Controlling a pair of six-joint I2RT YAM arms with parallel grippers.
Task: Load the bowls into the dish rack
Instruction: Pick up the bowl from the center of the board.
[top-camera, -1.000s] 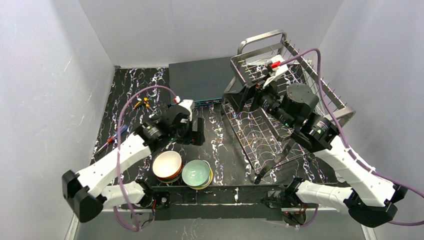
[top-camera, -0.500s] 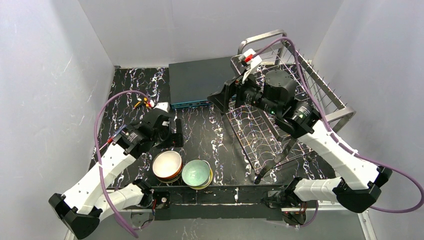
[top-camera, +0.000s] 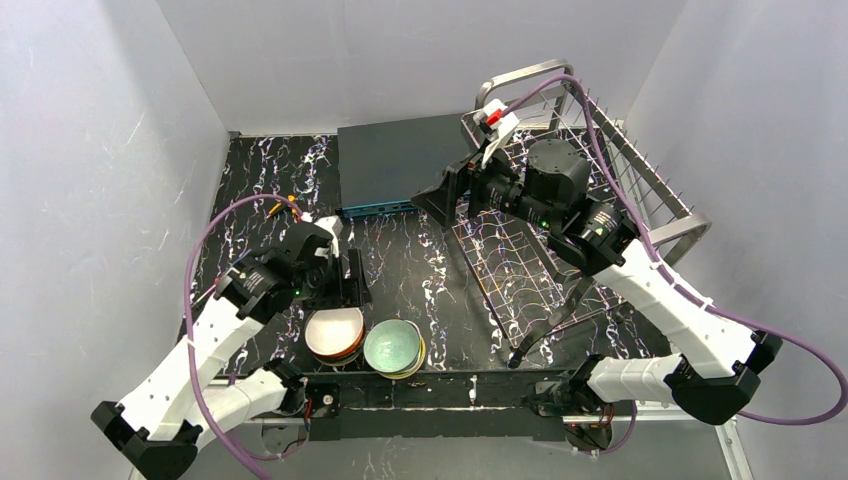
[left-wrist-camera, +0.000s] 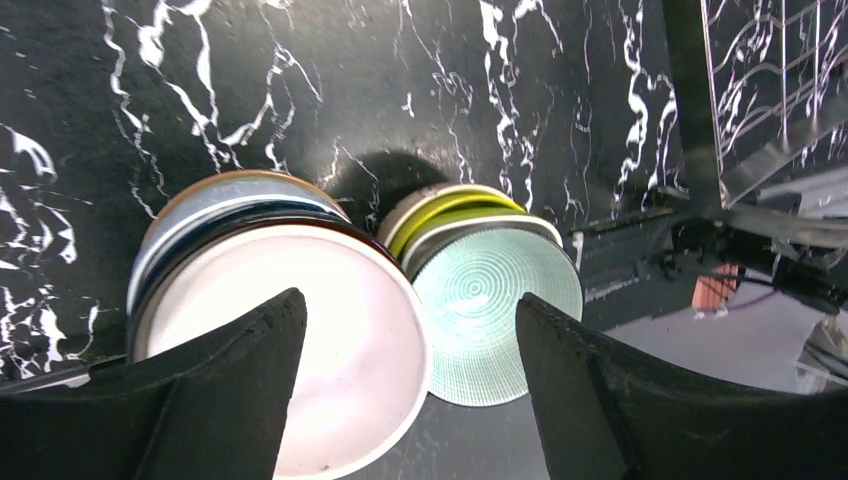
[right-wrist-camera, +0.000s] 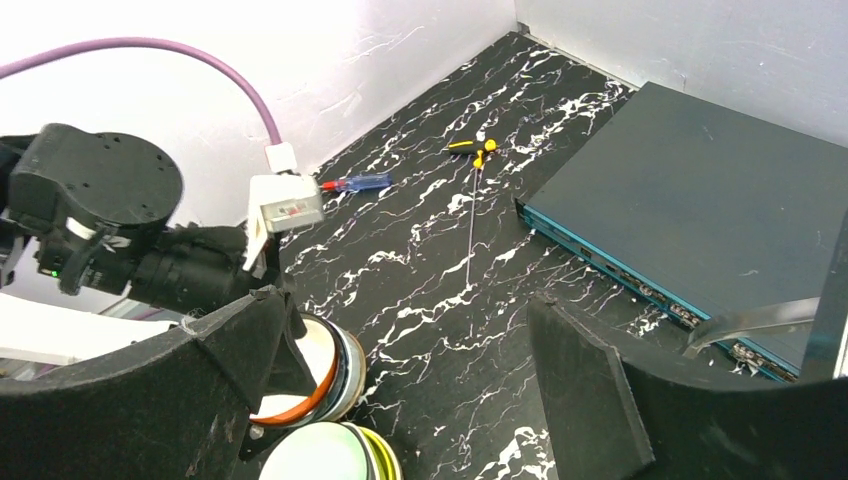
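Left wrist view: fingers (left-wrist-camera: 220, 400) partly hide white bowl (left-wrist-camera: 340, 330) (also green bowl (left-wrist-camera: 480, 300)).

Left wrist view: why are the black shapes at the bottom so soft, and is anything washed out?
Left wrist view: the left gripper's fingers are too close to focus; the white bowl looks washed out. Top external view: dish rack wires glint.

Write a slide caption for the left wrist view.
Left jaws open above the white bowl and green bowl, each topping a stack, on a black table.
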